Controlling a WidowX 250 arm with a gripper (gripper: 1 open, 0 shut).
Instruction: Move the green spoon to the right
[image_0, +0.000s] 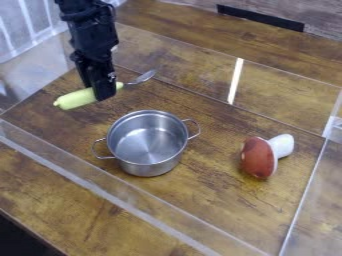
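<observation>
A steel pot (148, 158) stood upright on the wooden bench (221, 205), near the middle of the view, its round mouth facing up. Its smooth inner wall and bare metal bottom showed through the opening, with light catching the inside. Two thin wire handles stuck out from opposite sides of the rim.

The black robot arm (91, 38) reached down from the upper left of the view, beyond the pot, with its pincer (100, 91) pointing down toward the bench. The pincer was together, clamped on the green spoon (76, 99) partway along its length. The spoon's pale yellow-green handle stuck out on the left side of the pincer, and its silvery bowl end showed on the right side. The spoon lay slantwise in the view, behind and to the left of the pot, near it and apart from it. Whether its underside touched the bench could not be told.

A red-and-white mushroom-shaped item (259, 158) lay on its side to the right of the pot, well apart from the spoon, its red cap toward the viewer and its white stem pointing away.
</observation>
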